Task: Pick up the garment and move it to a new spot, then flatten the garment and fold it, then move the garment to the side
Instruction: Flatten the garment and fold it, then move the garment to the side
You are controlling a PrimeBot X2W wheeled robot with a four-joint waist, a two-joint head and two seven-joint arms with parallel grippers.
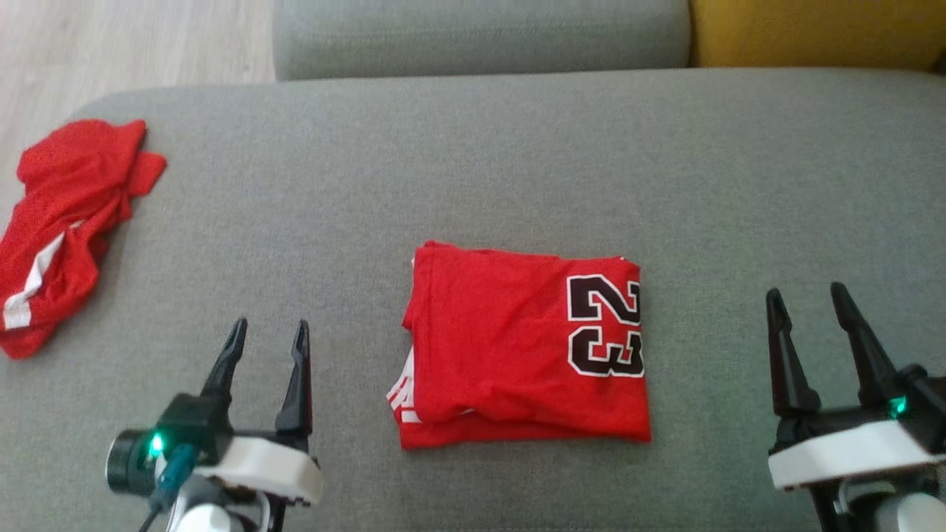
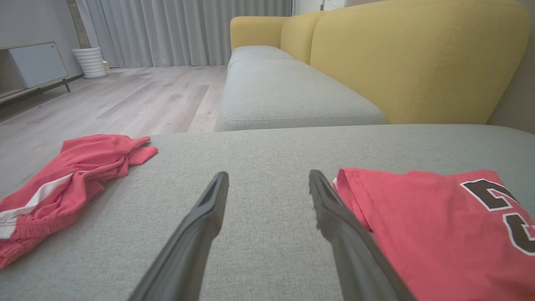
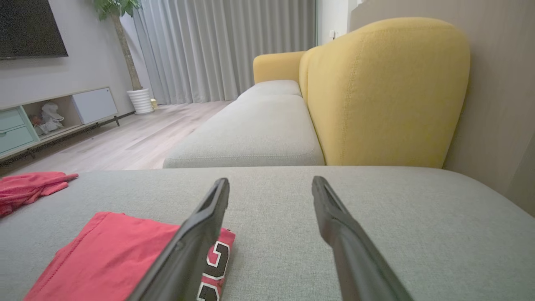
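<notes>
The red garment [image 1: 517, 347] lies folded flat on the gray cushion [image 1: 473, 162], in the middle of the head view and a little below center. It is clear of the bottom edge of the frame. There is lots of bare cushion above it and to its right. To its left the cushion is bare as far as a second red garment [image 1: 66, 222] with a white stripe. That one lies bunched up at the far left, close to the cushion's rounded edge. Past that edge, in the upper left corner, is the wood floor [image 1: 111, 52]. Along the top are another gray seat [image 1: 480, 33] and a yellow sofa back [image 1: 813, 29].

The number "23" [image 1: 604, 325] is on the folded garment in black with white edges. It sits at the right end and lies on its side.

The folded garment is a bit wider than it is tall in the frame, so its long way runs left to right. White-striped layers peek out at its lower left corner.

The left jaws are at the lower left and the right jaws at the lower right. Both stand spread wide and hold nothing. The garment lies between them and touches neither.
</notes>
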